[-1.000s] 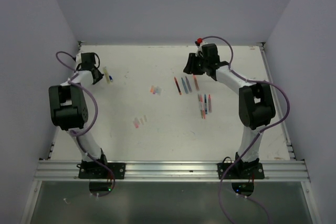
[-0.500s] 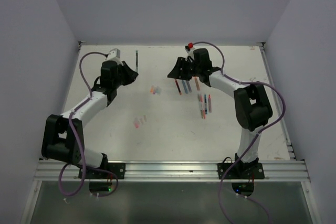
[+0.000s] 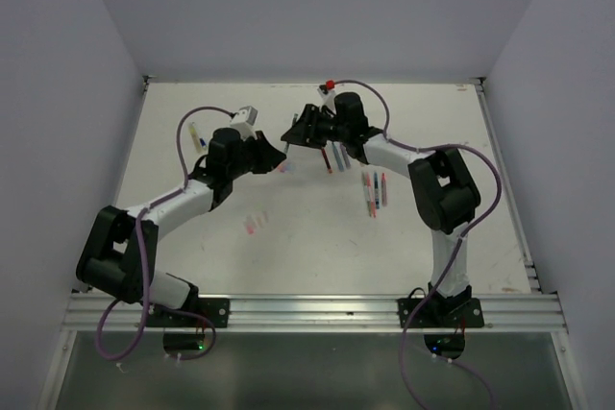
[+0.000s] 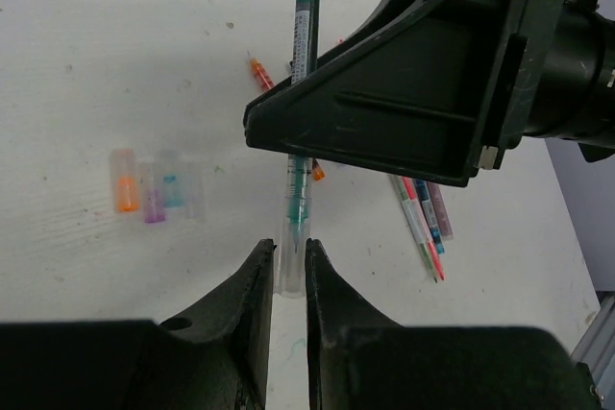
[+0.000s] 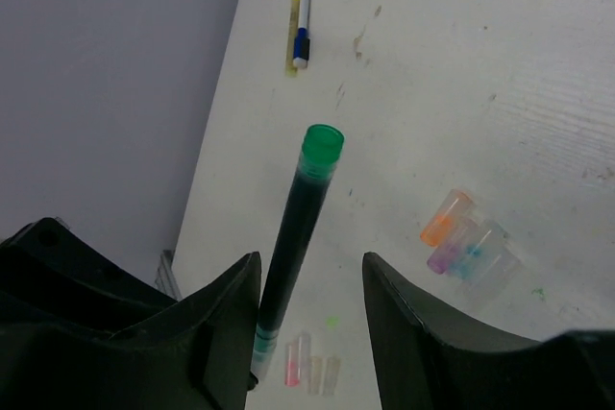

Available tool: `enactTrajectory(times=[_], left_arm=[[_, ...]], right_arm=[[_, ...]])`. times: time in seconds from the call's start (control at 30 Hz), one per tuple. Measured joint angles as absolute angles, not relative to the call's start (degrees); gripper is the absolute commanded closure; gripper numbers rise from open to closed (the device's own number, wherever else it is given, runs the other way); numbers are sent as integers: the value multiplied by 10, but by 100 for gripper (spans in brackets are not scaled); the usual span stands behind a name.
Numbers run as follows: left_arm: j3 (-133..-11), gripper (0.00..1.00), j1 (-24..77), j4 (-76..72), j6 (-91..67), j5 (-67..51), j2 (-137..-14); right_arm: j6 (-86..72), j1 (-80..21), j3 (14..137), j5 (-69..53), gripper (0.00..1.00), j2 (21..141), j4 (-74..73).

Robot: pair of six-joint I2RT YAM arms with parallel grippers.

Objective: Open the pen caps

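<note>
A dark green pen (image 4: pixel 303 55) hangs over the table, its clear pen cap (image 4: pixel 288 254) pinched between the fingers of my left gripper (image 4: pixel 288 261). My right gripper (image 5: pixel 309 271) is open around the barrel (image 5: pixel 293 247), which rests against one finger only. In the top view the left gripper (image 3: pixel 276 155) and the right gripper (image 3: pixel 294 131) meet at mid-table. Loose orange, purple and blue caps (image 4: pixel 149 189) lie together on the table, and they show in the right wrist view too (image 5: pixel 466 237). Pink and clear caps (image 5: pixel 312 370) lie nearer the front.
Several capped pens (image 3: pixel 375 191) lie right of centre, with more (image 3: pixel 333 155) under the right arm. A yellow pen and a white-and-blue marker lie at the far left. Grey walls close in the white table (image 3: pixel 307 256) on three sides.
Both arms have swung in towards the middle of the table. The left gripper came from the far left, the right gripper moved left, and they now meet at the green pen.
</note>
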State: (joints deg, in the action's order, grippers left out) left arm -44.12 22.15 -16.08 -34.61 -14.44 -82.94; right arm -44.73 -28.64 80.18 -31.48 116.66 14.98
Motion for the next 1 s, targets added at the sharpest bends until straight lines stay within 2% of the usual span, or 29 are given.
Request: enactTrajectory(times=[0.03, 0.1, 0.13, 0.17, 0.2, 0.43, 0.53, 0.67, 0.8, 1.0], left_arm=[[-441, 100, 223, -162, -346, -145, -829], [-441, 100, 225, -163, -346, -146, -830], [-441, 100, 225, -163, -346, -146, -831], [-441, 100, 226, -163, -346, -146, -832], [-441, 100, 227, -162, -345, -146, -834], [-442, 67, 227, -163, -338, -149, -848], [-442, 60, 227, -163, -338, -151, -855], [-442, 59, 227, -163, -338, -155, -863], [-442, 71, 227, -166, -338, -161, -864], [-445, 71, 229, -171, -338, -168, -864]], right_arm=[[-451, -289, 804, -316, 53, 1171, 151], [-457, -290, 805, -321, 69, 1178, 157], [-461, -291, 806, -324, 78, 1180, 160], [-465, -291, 806, -327, 97, 1182, 163], [-477, -292, 807, -334, 100, 1183, 169], [-495, -292, 808, -339, 100, 1186, 193], [-506, -292, 808, -342, 100, 1186, 208], [-523, -293, 806, -350, 100, 1186, 228], [-536, -293, 804, -359, 100, 1189, 246], [-540, -294, 804, -366, 100, 1189, 250]])
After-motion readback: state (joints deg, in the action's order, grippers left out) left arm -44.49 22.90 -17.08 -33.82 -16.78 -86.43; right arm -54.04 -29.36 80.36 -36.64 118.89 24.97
